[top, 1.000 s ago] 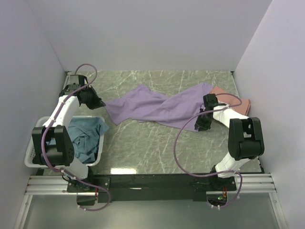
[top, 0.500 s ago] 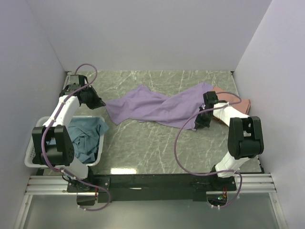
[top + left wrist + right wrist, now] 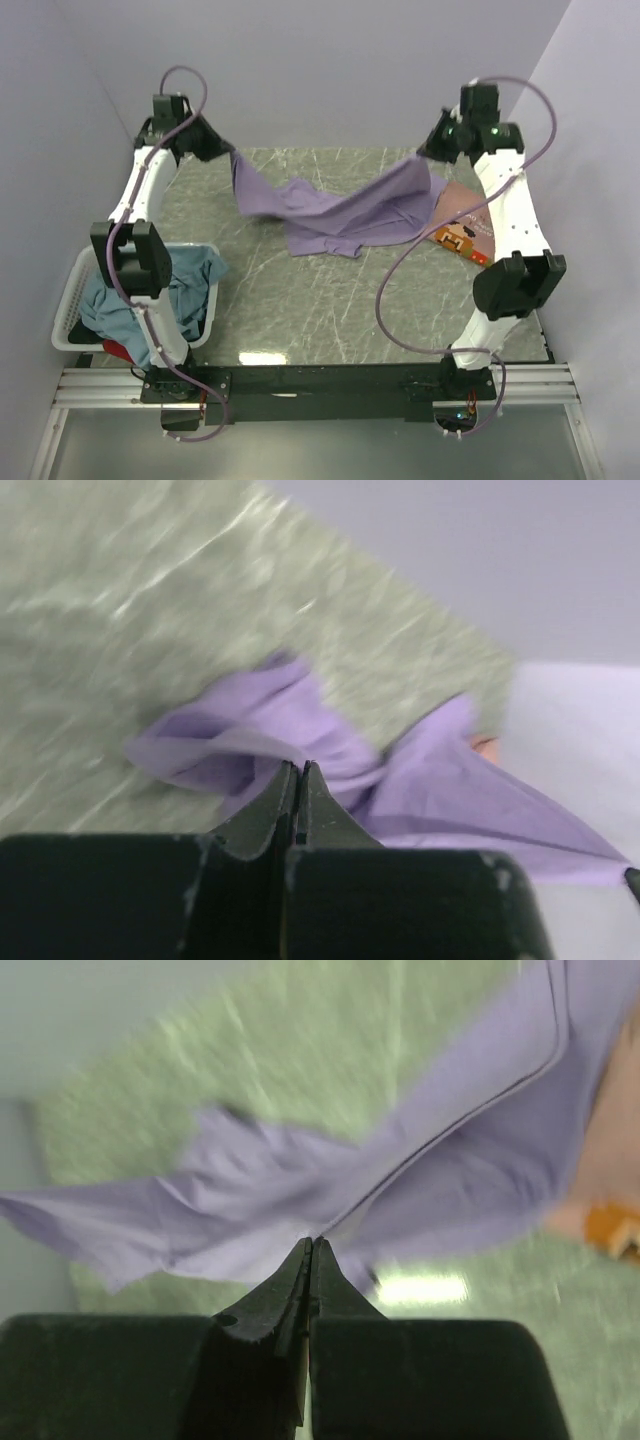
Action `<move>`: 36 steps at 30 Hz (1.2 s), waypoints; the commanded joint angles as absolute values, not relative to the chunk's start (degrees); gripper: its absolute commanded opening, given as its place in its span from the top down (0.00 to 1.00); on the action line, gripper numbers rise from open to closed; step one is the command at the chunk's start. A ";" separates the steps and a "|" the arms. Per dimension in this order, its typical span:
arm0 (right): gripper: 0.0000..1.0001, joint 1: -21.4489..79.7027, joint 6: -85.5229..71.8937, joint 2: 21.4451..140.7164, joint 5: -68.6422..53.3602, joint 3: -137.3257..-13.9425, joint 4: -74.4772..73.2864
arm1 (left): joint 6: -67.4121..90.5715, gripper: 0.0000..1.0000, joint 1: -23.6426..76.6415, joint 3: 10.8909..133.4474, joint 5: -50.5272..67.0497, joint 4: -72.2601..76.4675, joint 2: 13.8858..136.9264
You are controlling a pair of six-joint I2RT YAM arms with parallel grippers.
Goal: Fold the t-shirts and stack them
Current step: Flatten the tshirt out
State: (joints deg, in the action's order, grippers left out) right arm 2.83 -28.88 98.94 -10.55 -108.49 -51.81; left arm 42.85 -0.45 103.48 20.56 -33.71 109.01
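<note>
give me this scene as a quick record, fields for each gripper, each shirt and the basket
left gripper: shut on lavender shirt, raised
right gripper: shut on lavender shirt, raised
lavender shirt: strung between both grippers, middle sagging onto table
pink shirt: on table, far right
teal shirt: in white basket, left side

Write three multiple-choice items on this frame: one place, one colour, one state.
1. Where is the teal t-shirt? A) in the white basket B) on the table's far edge C) under the right arm
2. What colour is the t-shirt held up between the two arms? A) red B) purple C) teal
3. How do the left fingers stand? A) wide open B) shut on the purple t-shirt C) shut on nothing

1 A: it sits bunched in the basket.
2 B: purple cloth spans arm to arm.
3 B: the wrist view shows them pinched on purple cloth.
</note>
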 commanded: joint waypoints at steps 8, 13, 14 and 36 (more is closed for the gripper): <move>1.00 1.06 -30.32 99.45 -8.44 -135.83 -54.98 | 62.92 1.00 -2.20 124.12 25.14 -12.27 106.63; 1.00 0.97 -29.27 84.84 -3.44 -122.71 -40.54 | 62.94 1.00 -2.37 113.58 18.56 -3.70 89.94; 1.00 1.05 -28.92 81.33 -1.60 -120.78 -37.30 | 62.67 1.00 -2.55 112.25 16.11 -3.00 87.48; 1.00 0.97 -27.95 69.87 9.06 -109.96 -19.42 | 56.77 1.00 -2.46 108.01 11.34 -1.93 76.71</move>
State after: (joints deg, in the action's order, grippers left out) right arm 1.34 -27.83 64.88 7.94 -112.25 -19.07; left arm 54.13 -2.92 108.62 5.48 0.30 67.35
